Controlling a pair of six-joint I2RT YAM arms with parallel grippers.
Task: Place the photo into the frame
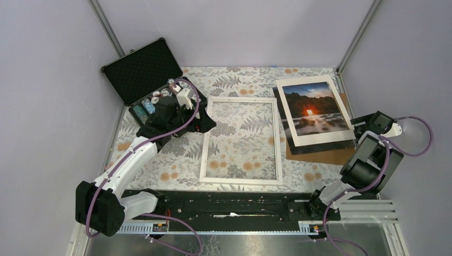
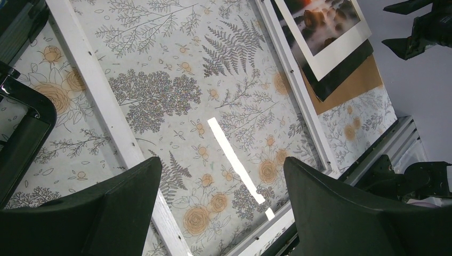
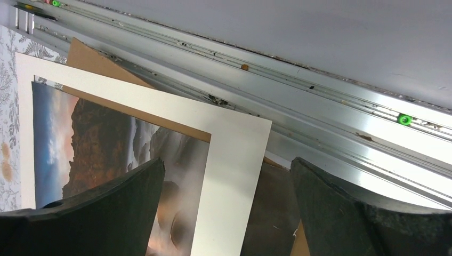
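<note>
1. From above, the frame (image 1: 242, 98) lay flat in the middle of the flowered tablecloth (image 1: 160, 160), with only cloth inside it. The photo (image 1: 317, 111) lay to its right and outside it, a little tilted, on a black sheet (image 1: 320, 148) and a brown board (image 1: 325, 156). An open black case (image 1: 143, 69) stood at the far left. Its small items (image 1: 152, 101) were too small for any label to be read.
2. In the same view, the left gripper (image 1: 208, 120) was at the frame's far left corner. The right gripper (image 1: 360, 124) was just beside the photo's right edge. The gap between the fingers could not be judged here.
3. The left wrist view showed its fingers (image 2: 128, 208) wide apart and holding nothing, with one side of the frame passing below them. Only this view showed a bright stripe of light (image 2: 234, 154) on the cloth.
4. The right wrist view showed its fingers (image 3: 106, 208) also wide apart and empty, above one white-bordered corner of the photo. Only here did a metal track (image 3: 320, 106) along the wall appear close, with a small green mark (image 3: 405, 118) on it.
</note>
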